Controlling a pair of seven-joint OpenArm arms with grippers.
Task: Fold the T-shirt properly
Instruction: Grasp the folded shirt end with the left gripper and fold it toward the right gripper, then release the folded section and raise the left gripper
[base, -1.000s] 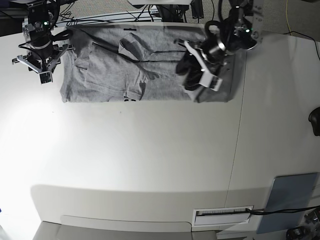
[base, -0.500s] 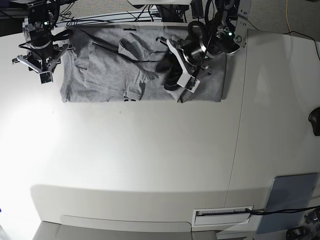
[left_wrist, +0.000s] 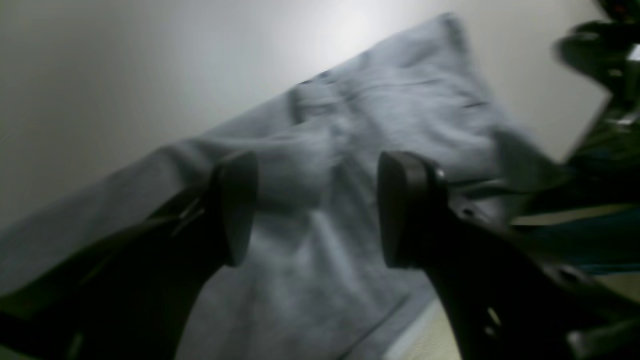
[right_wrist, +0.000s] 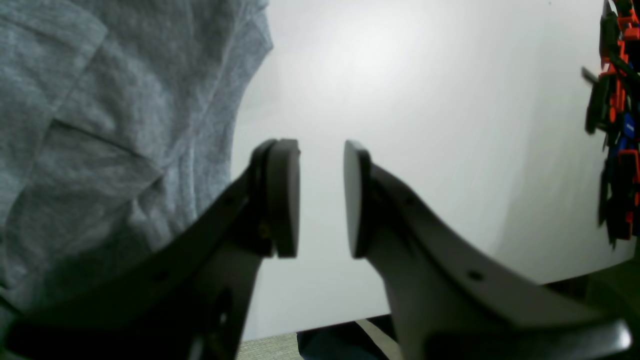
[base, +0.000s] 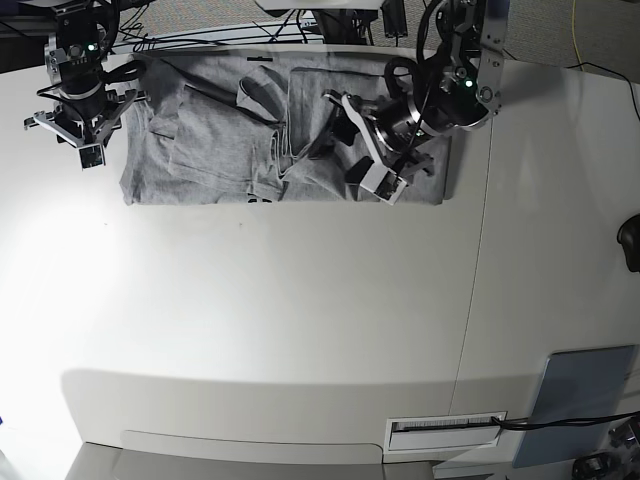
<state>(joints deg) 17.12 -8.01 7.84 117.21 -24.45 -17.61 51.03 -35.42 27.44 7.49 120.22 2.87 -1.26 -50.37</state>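
Left gripper (base: 352, 150) stands wide open above the grey T-shirt (base: 215, 150), gripping nothing. Right gripper (right_wrist: 321, 200), jaws parted and empty, hangs over bare table (base: 300, 310) beside the shirt's edge.

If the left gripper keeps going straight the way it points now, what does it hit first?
Most likely the T-shirt. In the left wrist view the left gripper is open and empty, with grey fabric filling the gap between its jaws and beyond. The view is blurred, so how far off the cloth lies is unclear.
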